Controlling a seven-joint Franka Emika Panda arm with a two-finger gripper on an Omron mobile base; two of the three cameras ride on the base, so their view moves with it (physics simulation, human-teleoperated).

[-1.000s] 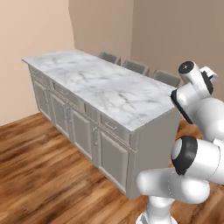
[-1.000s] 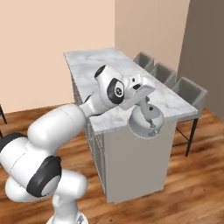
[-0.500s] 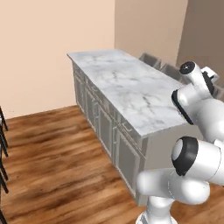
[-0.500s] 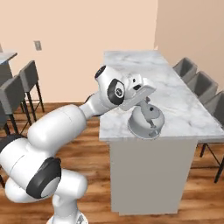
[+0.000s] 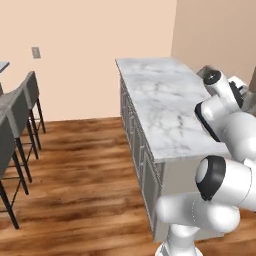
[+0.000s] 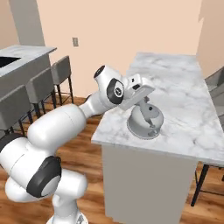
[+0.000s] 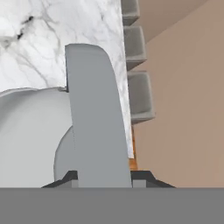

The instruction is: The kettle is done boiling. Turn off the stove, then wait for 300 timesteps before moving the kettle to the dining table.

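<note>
Kettle: the kettle hangs by its arched handle from the arm's end, its grey dome showing over the near part of the marble top in the right base view; whether its base touches the stone or hangs just above it I cannot tell from this angle.

Gripper: the gripper sits directly over the kettle, at about 12 o'clock from the dome. In the hand view the two dark fingertips stand close on either side of the handle, pinching it between them.

Handle: a wide grey band running from the bottom of the hand view up toward 12 o'clock, with the kettle's pale dome at 9 o'clock of it.

Marble top: long white slab veined in grey, on a pale base with panelled drawer fronts along its side in the left base view.

Chairs by the slab: grey seats lined along the slab's far edge, toward 1 o'clock in the hand view.

Other furniture: a second grey-topped counter at 10 o'clock in the right base view, with grey chairs along it.

Floor: brown wood planks.

Wall: plain peach, with a small grey switch plate.
</note>
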